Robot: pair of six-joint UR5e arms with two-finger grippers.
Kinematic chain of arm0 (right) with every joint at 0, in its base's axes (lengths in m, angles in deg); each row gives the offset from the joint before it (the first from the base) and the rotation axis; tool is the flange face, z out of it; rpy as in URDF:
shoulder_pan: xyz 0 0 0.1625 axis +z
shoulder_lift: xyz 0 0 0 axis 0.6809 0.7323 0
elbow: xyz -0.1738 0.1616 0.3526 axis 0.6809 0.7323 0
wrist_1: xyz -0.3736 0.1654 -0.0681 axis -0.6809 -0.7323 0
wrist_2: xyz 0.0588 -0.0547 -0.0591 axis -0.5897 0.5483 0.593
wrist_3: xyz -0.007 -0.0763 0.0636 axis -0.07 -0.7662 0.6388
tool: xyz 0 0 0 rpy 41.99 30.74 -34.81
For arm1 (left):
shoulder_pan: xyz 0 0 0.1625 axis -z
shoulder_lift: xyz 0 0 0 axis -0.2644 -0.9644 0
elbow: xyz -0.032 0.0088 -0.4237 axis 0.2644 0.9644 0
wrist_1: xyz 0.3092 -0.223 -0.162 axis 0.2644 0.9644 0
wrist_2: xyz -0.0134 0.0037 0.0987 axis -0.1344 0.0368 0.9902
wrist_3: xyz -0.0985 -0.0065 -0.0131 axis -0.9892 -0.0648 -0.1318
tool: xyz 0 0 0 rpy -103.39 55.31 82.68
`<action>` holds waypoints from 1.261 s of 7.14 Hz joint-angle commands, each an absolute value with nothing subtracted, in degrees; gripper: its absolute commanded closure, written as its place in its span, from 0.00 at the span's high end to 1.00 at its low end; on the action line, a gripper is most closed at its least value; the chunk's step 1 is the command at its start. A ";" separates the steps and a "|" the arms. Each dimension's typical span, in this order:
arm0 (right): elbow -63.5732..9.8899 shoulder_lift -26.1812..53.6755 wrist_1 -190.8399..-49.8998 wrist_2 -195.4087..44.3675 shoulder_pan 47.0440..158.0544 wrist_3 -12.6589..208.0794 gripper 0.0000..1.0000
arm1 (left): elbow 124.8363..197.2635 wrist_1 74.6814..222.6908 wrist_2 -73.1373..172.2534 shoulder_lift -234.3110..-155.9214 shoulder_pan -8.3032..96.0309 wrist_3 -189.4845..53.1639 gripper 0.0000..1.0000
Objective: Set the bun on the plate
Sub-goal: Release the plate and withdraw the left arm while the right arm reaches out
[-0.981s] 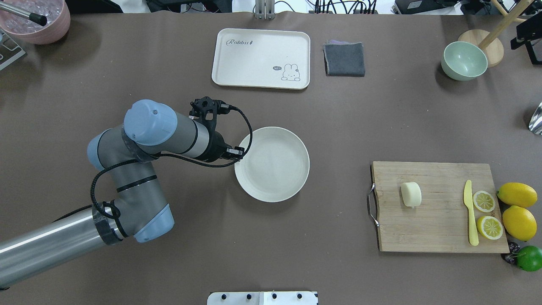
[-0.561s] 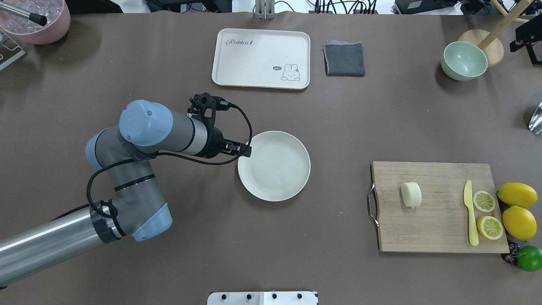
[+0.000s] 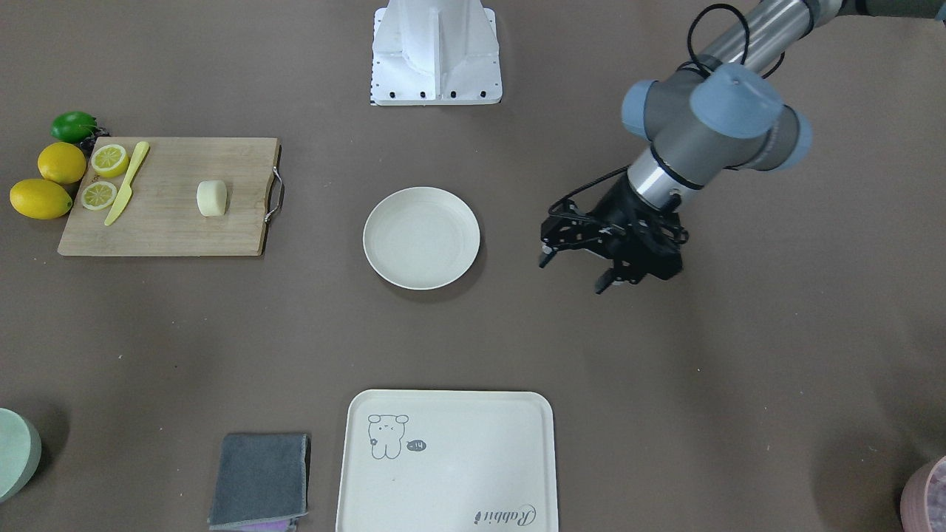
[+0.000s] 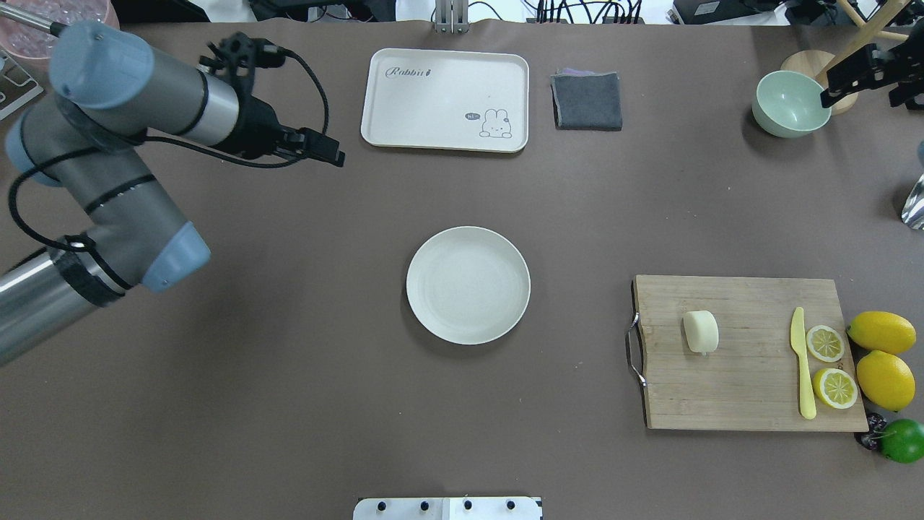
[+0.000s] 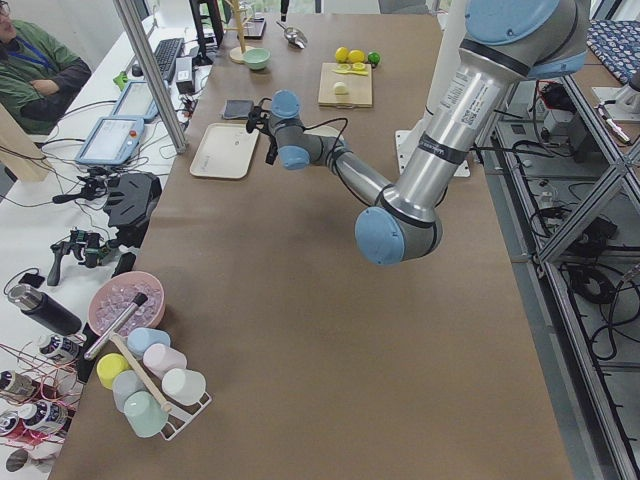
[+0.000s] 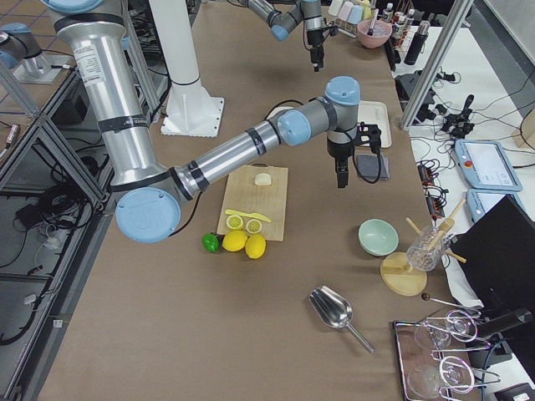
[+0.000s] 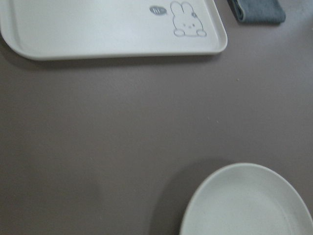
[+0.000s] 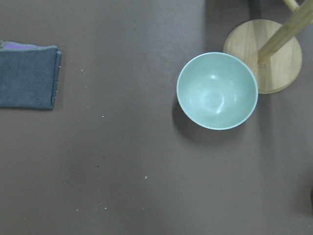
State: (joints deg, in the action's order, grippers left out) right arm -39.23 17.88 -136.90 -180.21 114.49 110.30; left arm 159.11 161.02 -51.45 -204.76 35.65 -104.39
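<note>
One word I can read, "Rabbit", is on the tray (image 4: 433,101), with "hi" by its bunny (image 4: 495,124). My left pincer (image 3: 573,272) hangs open, holding nothing. My right pincer (image 4: 863,72) is partly cut off; it is open and empty. The bun (image 4: 701,331) sits on the wooden board (image 4: 751,375), well apart from the plate (image 4: 468,285).

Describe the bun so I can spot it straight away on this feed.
Find the wooden cutting board with the metal handle, on the robot's right. The bun lies alone on its handle half, apart from the yellow knife and lemon slices. It is a smooth, pale cream lump without segments.
</note>
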 commanded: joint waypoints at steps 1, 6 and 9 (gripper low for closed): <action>-40.19 17.94 -137.05 -182.64 110.25 110.39 1.00 | 154.92 160.38 -54.32 -203.73 43.61 -95.56 0.98; -45.99 21.55 -136.88 -180.51 91.49 125.12 1.00 | 152.26 160.73 -57.41 -201.54 49.27 -90.78 0.98; -46.00 24.44 -136.88 -174.32 84.94 126.74 1.00 | 153.66 161.16 -57.23 -198.82 49.71 -90.70 0.98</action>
